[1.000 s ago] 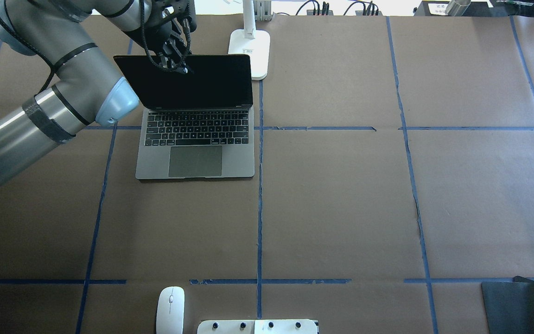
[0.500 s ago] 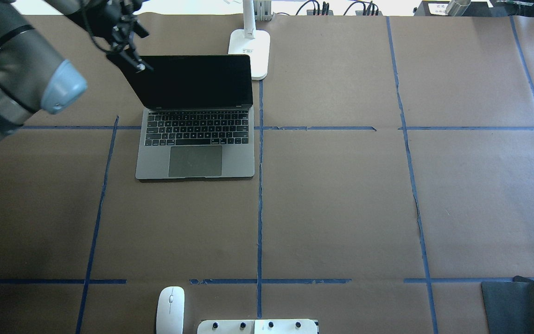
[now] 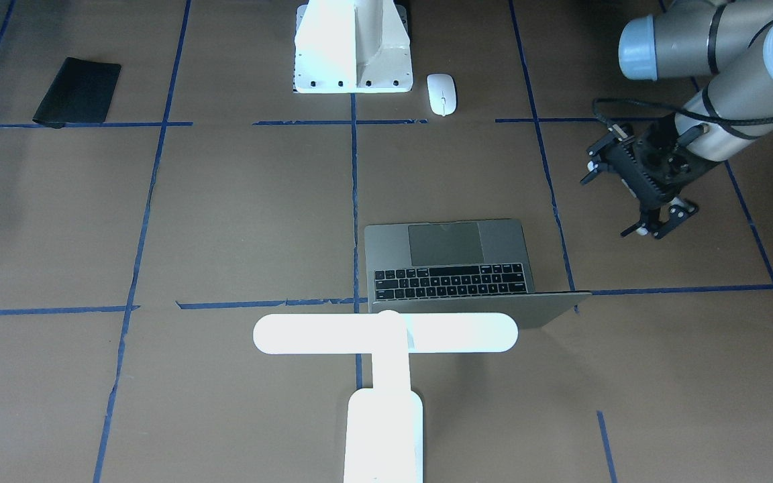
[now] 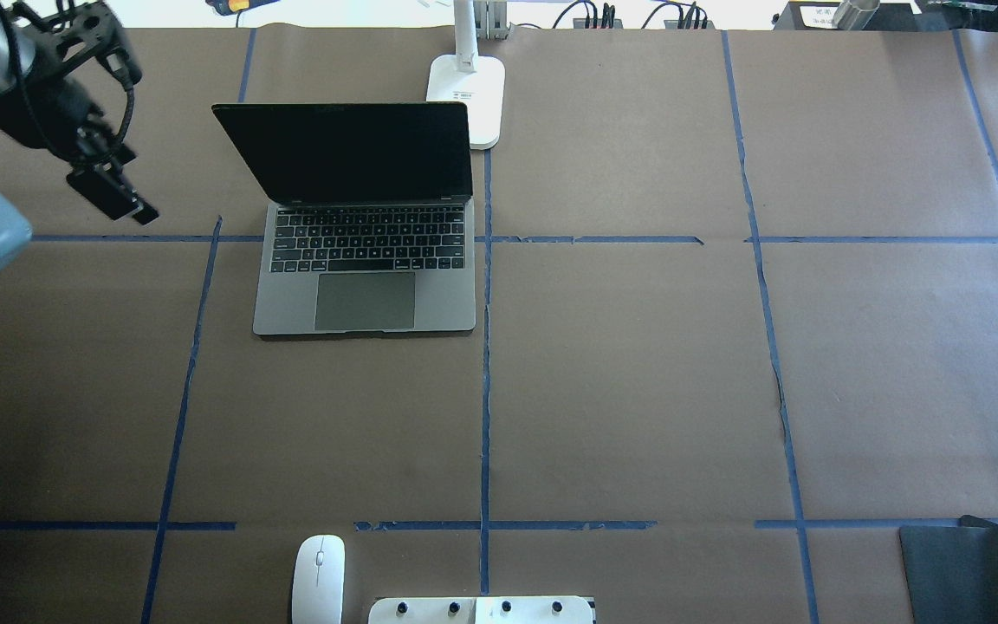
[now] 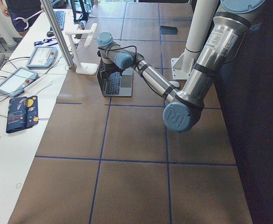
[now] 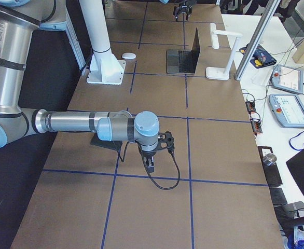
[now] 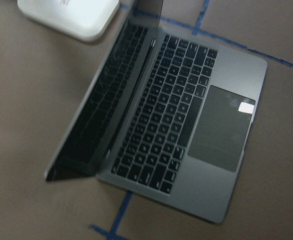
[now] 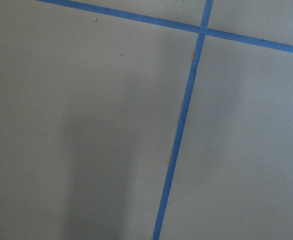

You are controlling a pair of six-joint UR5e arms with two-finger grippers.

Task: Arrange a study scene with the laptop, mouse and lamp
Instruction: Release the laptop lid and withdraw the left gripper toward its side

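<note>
The grey laptop (image 4: 365, 260) stands open on the table, screen dark, and also shows in the front view (image 3: 450, 265) and the left wrist view (image 7: 186, 130). The white lamp (image 3: 386, 333) stands just behind its lid; its base (image 4: 467, 95) is at the laptop's far right corner. The white mouse (image 4: 318, 568) lies at the near table edge beside the pedestal. My left gripper (image 4: 113, 198) hangs open and empty to the left of the laptop, apart from it (image 3: 658, 223). My right gripper (image 6: 151, 165) shows only in the right side view, low over bare table; it is open and empty.
A white boxy pedestal (image 4: 480, 610) with bolt holes stands at the near edge. A flat black mat (image 4: 962, 568) lies at the near right corner. Blue tape lines (image 4: 486, 390) grid the brown table. Cables and devices line the far edge.
My left gripper has left the top edge of the laptop's lid and swung left and nearer, away from the laptop. The lid stays open. Mouse and lamp have not moved.
</note>
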